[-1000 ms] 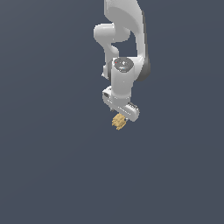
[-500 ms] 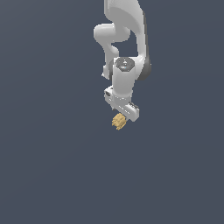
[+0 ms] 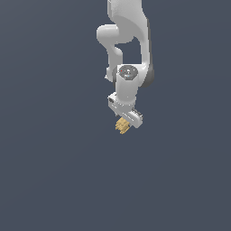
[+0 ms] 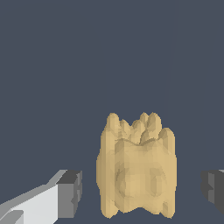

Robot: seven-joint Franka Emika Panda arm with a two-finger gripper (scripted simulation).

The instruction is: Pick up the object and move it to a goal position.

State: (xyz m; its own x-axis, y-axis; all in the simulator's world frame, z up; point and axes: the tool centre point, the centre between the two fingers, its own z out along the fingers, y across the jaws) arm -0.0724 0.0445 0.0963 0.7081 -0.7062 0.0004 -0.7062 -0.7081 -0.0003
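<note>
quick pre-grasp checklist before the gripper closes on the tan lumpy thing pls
1. Object between the fingers: ok. In the wrist view the object sits between the two dark finger pads.
2. Gripper open: ok. There is a gap on both sides of the object, and neither pad touches it.
3. Centring: ok. The object sits only slightly nearer one pad than the other.
4. Gripper over the object: ok. In the exterior view the gripper is right above it.
5. Fingers low enough: cannot tell.
6. Goal position: cannot tell. No marker shows in either view.
</note>
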